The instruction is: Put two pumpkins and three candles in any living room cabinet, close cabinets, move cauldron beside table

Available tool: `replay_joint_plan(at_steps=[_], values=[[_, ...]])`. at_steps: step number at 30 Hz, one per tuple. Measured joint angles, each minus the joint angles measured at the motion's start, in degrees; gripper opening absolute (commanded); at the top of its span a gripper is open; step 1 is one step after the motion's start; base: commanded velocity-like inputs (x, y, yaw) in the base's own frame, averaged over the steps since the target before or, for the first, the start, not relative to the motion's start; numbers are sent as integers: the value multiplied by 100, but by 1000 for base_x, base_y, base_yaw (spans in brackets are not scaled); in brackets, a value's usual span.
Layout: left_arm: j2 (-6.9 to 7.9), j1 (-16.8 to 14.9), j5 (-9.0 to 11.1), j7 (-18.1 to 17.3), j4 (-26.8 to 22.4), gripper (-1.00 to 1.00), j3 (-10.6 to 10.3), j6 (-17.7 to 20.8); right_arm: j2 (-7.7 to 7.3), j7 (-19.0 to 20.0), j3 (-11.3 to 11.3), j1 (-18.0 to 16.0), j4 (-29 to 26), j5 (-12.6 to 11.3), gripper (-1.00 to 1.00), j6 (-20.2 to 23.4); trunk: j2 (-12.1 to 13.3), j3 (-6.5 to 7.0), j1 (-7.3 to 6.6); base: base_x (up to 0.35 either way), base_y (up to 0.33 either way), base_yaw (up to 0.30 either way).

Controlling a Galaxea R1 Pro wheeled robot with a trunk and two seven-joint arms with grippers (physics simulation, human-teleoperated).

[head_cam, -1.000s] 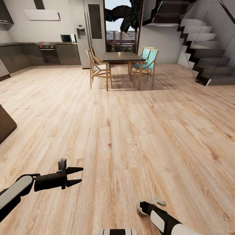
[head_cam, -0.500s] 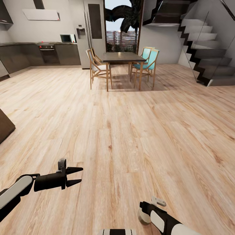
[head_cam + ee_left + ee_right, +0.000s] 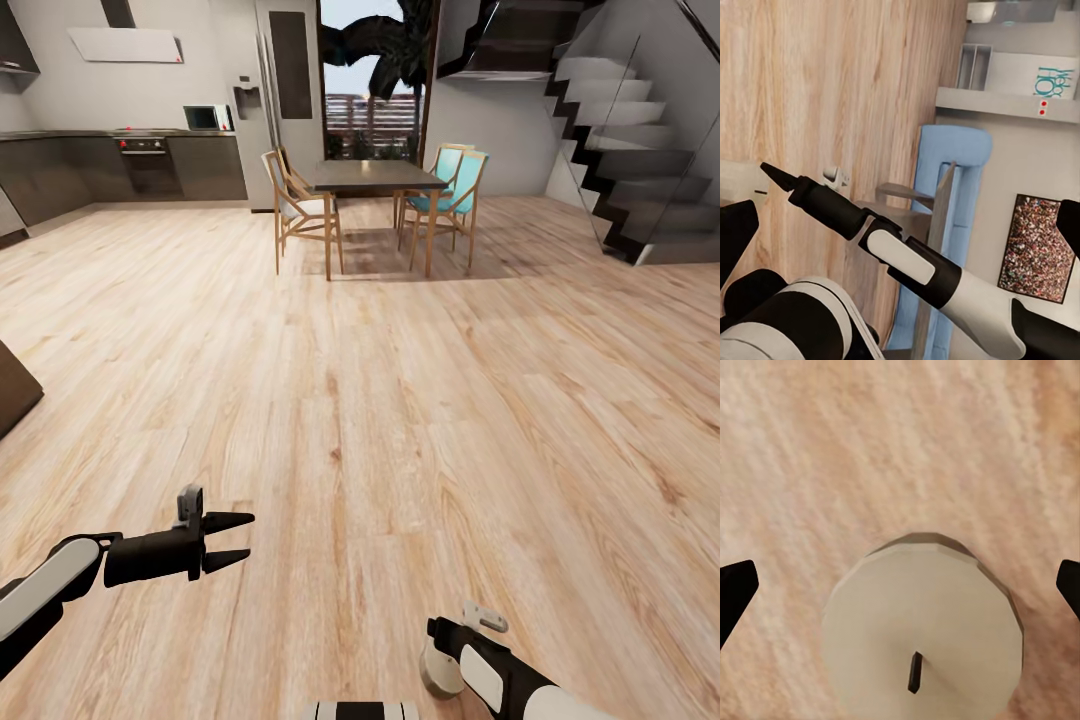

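The task looks barely begun: the right gripper (image 3: pixel 900 585) hangs wide open over a candle (image 3: pixel 921 634) on the floor (image 3: pixel 400 400), gripping nothing, while the left gripper (image 3: pixel 232 538) is open and empty.

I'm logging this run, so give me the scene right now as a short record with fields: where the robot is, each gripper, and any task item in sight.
place: open wooden floor, facing the dining table with chairs, kitchen behind, stairs at the right
left gripper: open, empty, held above the floor
right gripper: fingertips spread wide, candle between them; grip cannot be confirmed
candle: beige cylinder, dark wick, seen end-on
dark unit: corner at the head view's left edge
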Motion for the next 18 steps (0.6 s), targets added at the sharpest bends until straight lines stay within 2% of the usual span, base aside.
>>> replay_joint_plan(at_steps=[6, 18], values=[[-2, 0, 1, 2, 1, 100, 0, 0, -3, 2, 0, 0, 0, 7, 100, 0, 0, 0, 0, 2, -1, 0], [-1, 1, -7, -1, -16, 100, 0, -1, -1, 3, 0, 0, 0, 8, 100, 0, -16, -265, 31, 0, 0, 0]])
